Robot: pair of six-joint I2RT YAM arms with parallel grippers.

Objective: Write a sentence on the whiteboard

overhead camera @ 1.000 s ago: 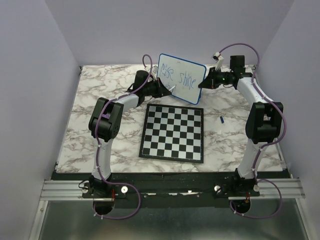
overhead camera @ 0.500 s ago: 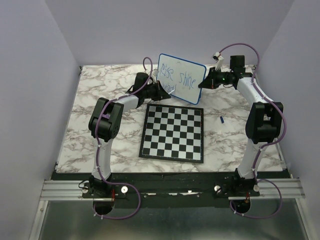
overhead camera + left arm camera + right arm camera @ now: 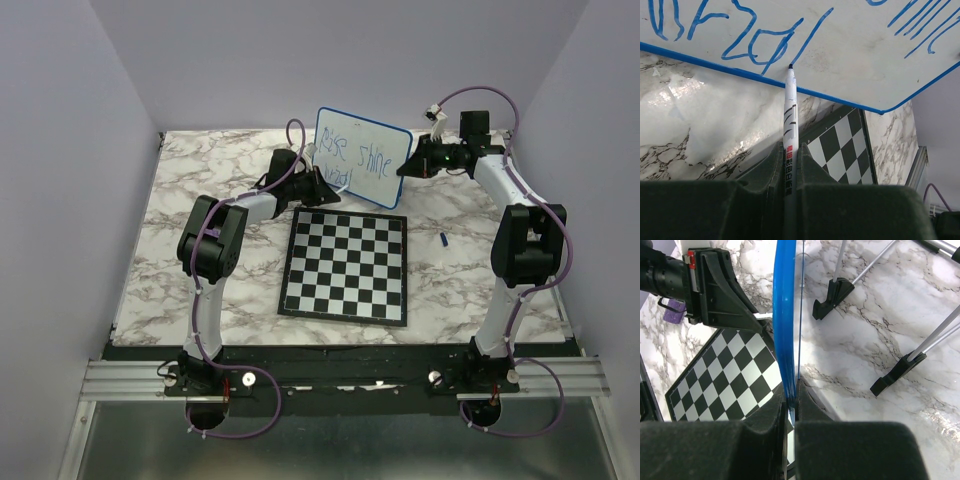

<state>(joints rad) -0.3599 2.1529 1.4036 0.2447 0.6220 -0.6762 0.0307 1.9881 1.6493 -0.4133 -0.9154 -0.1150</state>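
The whiteboard, white with a blue rim, stands tilted at the back of the table. It bears blue handwriting in two lines. My right gripper is shut on the board's right edge; the right wrist view shows the blue rim clamped between the fingers. My left gripper is shut on a white marker. The marker's tip touches the board just above its lower rim, at the end of the lower word.
A black-and-white chessboard lies flat in front of the whiteboard. A small blue marker cap lies on the marble to the chessboard's right. The board's black feet rest on the marble behind it.
My left gripper with the marker has moved slightly down the board towards its lower rim, and the lower word has grown. The right gripper and board have not moved.
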